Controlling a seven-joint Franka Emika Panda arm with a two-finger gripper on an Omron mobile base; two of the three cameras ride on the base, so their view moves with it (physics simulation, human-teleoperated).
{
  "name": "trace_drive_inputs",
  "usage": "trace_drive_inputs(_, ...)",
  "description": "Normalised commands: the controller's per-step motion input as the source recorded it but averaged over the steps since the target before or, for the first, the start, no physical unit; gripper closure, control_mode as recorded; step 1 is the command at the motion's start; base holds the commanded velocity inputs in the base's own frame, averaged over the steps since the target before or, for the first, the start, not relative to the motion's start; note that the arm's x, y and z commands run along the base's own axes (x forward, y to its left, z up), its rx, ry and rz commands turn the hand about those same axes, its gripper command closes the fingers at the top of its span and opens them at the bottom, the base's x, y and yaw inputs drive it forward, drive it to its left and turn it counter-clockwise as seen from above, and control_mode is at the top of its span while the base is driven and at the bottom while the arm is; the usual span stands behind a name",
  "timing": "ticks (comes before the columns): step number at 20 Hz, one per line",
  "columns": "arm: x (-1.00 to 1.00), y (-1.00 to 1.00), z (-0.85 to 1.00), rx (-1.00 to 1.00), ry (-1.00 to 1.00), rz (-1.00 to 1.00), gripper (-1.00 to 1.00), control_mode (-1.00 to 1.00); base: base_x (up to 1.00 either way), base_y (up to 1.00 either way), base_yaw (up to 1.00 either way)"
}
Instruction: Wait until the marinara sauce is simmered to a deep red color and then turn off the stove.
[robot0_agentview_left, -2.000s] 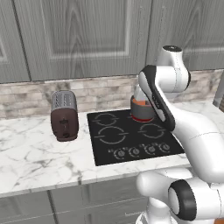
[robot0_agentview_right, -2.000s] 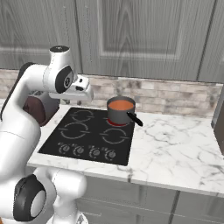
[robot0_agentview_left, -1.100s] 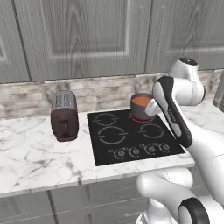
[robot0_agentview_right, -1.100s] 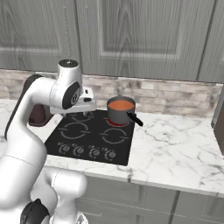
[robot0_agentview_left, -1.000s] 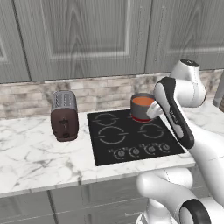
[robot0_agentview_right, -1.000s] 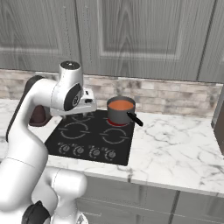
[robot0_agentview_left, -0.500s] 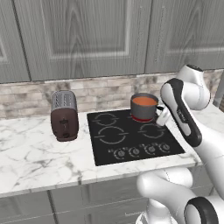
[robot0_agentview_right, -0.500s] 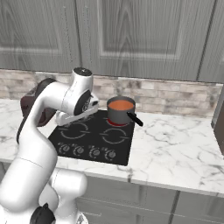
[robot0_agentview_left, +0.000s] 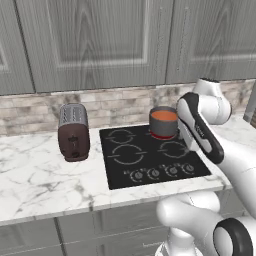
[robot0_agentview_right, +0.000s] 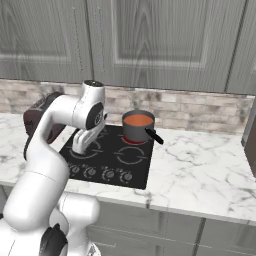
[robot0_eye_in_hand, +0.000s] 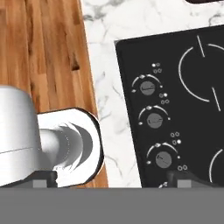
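The marinara sauce (robot0_agentview_right: 138, 120) is an orange-red round surface inside a small grey saucepan (robot0_agentview_right: 137, 130) with a black handle, on a back burner of the stove (robot0_agentview_right: 107, 161). From the left base view the sauce (robot0_agentview_left: 164, 115) sits in the pan at the back right of the black cooktop (robot0_agentview_left: 150, 159). My gripper (robot0_agentview_right: 79, 149) hangs over the stove's front edge, well away from the pan. In the hand view the gripper (robot0_eye_in_hand: 116, 180) is open, fingertips (robot0_eye_in_hand: 189, 178) far apart, above the knob row (robot0_eye_in_hand: 154, 119) and the counter's front edge.
A brown-and-silver toaster (robot0_agentview_left: 74, 132) stands on the marble counter (robot0_agentview_left: 35, 175) left of the stove. Grey cabinets hang above a brick backsplash. The counter (robot0_agentview_right: 200, 165) extends right of the cooktop. Wooden floor (robot0_eye_in_hand: 52, 52) lies below the counter edge.
The arm has swung away from beside the saucepan and lowered toward the stove's front, bringing the hand over the knob row. The pan has not moved.
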Motion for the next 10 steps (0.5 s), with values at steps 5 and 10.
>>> trace_drive_inputs(5,0.02,-0.01,-0.24,-0.16,-0.05,0.58,-1.00,-1.00,0.00,0.00,0.00)
trace_drive_inputs(10,0.00,-0.18,-0.23,-0.12,-0.08,0.54,-1.00,-1.00,0.00,0.00,0.00)
